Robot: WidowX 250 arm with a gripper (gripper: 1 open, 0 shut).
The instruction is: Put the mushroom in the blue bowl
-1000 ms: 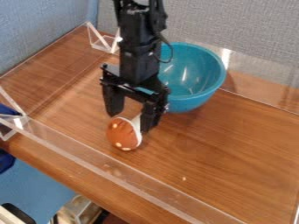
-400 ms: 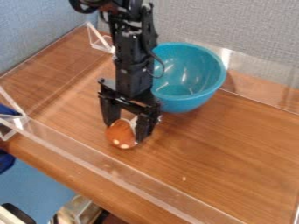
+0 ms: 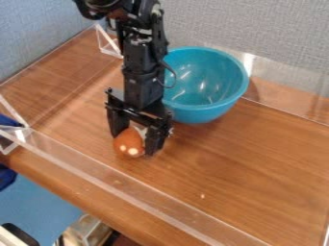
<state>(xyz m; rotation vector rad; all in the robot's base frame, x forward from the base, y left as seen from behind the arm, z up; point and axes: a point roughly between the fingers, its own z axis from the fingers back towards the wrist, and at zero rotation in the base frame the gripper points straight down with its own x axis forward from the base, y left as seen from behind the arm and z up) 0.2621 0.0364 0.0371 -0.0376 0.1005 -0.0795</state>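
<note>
The mushroom (image 3: 127, 146) lies on the wooden table, its orange-brown cap showing between the fingers of my gripper (image 3: 134, 139). The gripper points straight down and stands open, one finger on each side of the mushroom, low near the table. Whether the fingers touch the mushroom I cannot tell. The blue bowl (image 3: 206, 85) sits upright behind and to the right of the gripper, close to the arm, and looks empty.
Clear acrylic walls (image 3: 77, 154) fence the wooden table (image 3: 244, 163) along the front, left and back. A blue and white object (image 3: 8, 130) sits outside the left wall.
The gripper has dropped lower and shifted slightly left, so its open fingers now straddle the mushroom more closely. The mushroom has shifted slightly left, and the bowl has stayed put.
</note>
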